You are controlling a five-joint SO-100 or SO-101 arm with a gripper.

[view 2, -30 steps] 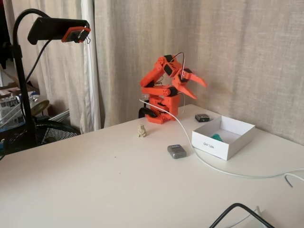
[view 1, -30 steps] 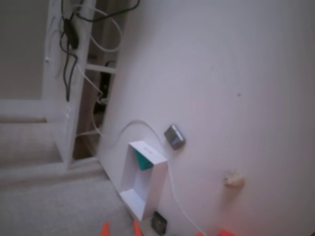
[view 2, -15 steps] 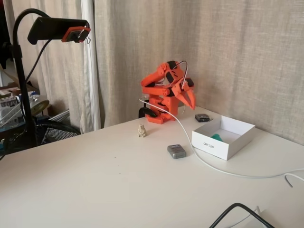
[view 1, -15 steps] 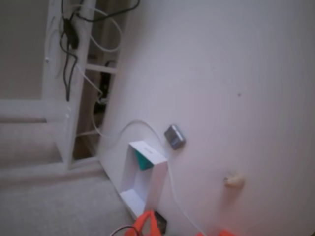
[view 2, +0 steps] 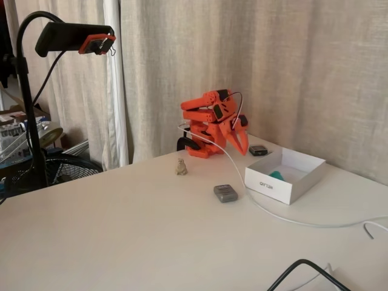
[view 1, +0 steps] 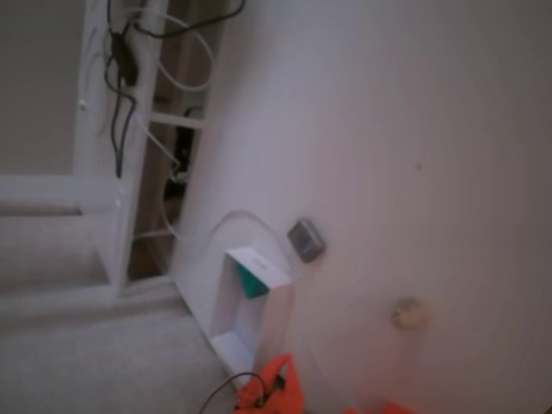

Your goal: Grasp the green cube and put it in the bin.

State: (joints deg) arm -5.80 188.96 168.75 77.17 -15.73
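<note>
**Green cube lies in the bin; arm folded low at its base**

In a fixed view that looks down on the table, the picture is blurred. The white bin (view 1: 259, 315) sits near the table's (view 1: 414, 129) left edge, and the green cube (view 1: 250, 280) lies inside it against the far end wall. A small grey block (view 1: 305, 239) rests on the table just beyond the bin's upper right corner, apart from it. A small beige object (view 1: 408, 314) lies to the right, well clear of the bin. At the bottom edge an orange part of the arm (view 1: 274, 394) pokes in beside the bin's near end; the fingers cannot be made out here.

In a fixed view from the side, the orange arm (view 2: 209, 118) is folded down over its base at the back of the table. The gripper (view 2: 241, 141) points downward, left of the bin (view 2: 285, 176) and not over it, with nothing between its fingers; they look drawn nearly together, though I cannot tell for sure. The green cube (view 2: 277, 175) shows as a teal patch on the bin's floor. A white cable (view 2: 267, 212) runs across the table past the bin's front wall.
</note>
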